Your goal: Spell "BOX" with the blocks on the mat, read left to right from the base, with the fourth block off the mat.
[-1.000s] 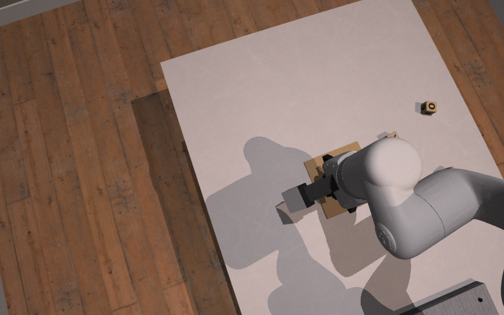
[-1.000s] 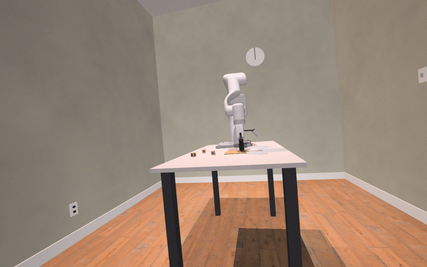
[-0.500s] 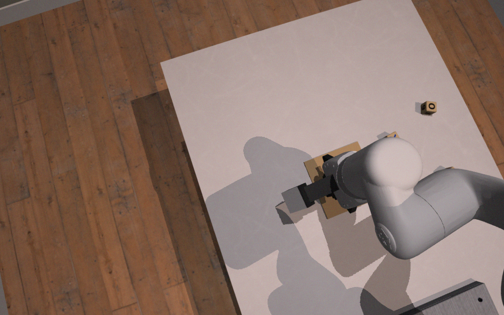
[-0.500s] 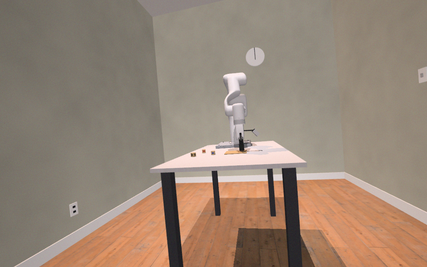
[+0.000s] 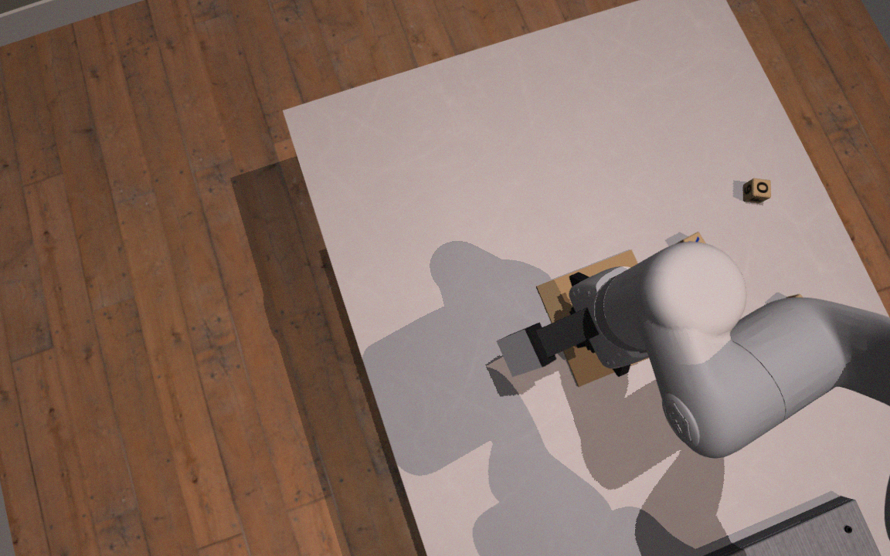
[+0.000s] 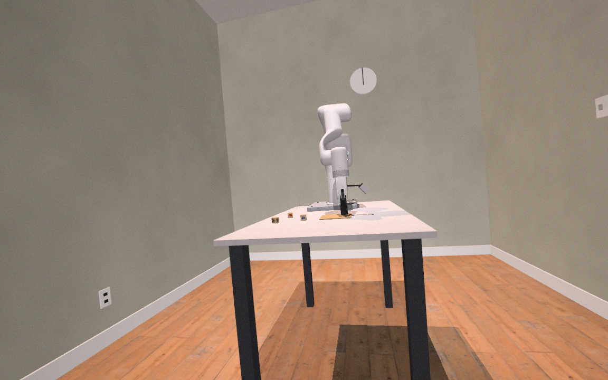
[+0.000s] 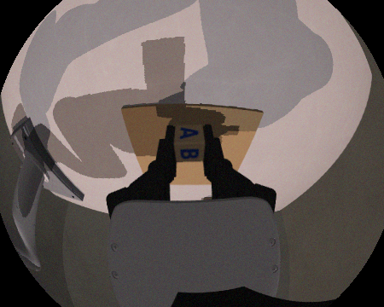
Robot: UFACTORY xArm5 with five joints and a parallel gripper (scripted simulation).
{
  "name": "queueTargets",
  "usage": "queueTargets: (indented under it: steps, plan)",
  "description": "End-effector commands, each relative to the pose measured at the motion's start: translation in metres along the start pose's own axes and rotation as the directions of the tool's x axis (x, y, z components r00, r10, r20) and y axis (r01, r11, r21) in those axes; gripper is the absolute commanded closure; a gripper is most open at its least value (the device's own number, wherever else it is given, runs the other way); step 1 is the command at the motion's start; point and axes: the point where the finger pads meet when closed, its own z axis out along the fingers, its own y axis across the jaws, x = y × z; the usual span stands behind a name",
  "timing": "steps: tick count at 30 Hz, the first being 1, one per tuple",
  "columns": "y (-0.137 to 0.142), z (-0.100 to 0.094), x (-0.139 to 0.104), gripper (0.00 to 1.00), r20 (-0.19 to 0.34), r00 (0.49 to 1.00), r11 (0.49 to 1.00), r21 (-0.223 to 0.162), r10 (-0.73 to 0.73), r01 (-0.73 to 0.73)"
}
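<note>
My gripper (image 7: 189, 136) (image 6: 344, 211) is shut on a wooden block (image 7: 189, 143) over the tan mat (image 5: 600, 267) (image 6: 327, 217) (image 7: 245, 141). The wrist view shows a blue B on its face towards the palm and a blue A on its camera-side face, both turned sideways. I cannot tell whether the block touches the mat. A block with a black O on top (image 5: 761, 187) (image 6: 275, 220) stands off the mat. A block with a blue mark (image 5: 693, 238) (image 6: 303, 217) is nearer the mat. A red-lettered block (image 6: 290, 215) is almost hidden by the arm in the top view.
The white table (image 5: 504, 158) (image 6: 325, 229) carries everything. The robot's metal base plate (image 5: 807, 529) is at its far end in the exterior view. The arm (image 5: 697, 297) covers part of the mat in the top view, and its shadow crosses the mat and table.
</note>
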Motion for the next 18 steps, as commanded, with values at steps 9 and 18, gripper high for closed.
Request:
queueTargets:
  steps: [9,18]
  plan:
    - [0.0013,0.0006,-0.0002,0.79,0.0,1.0,1.0,-0.003,0.0,0.0]
    - [0.0013,0.0025,-0.0006,0.79,0.0,1.0,1.0,-0.003,-0.001,0.001]
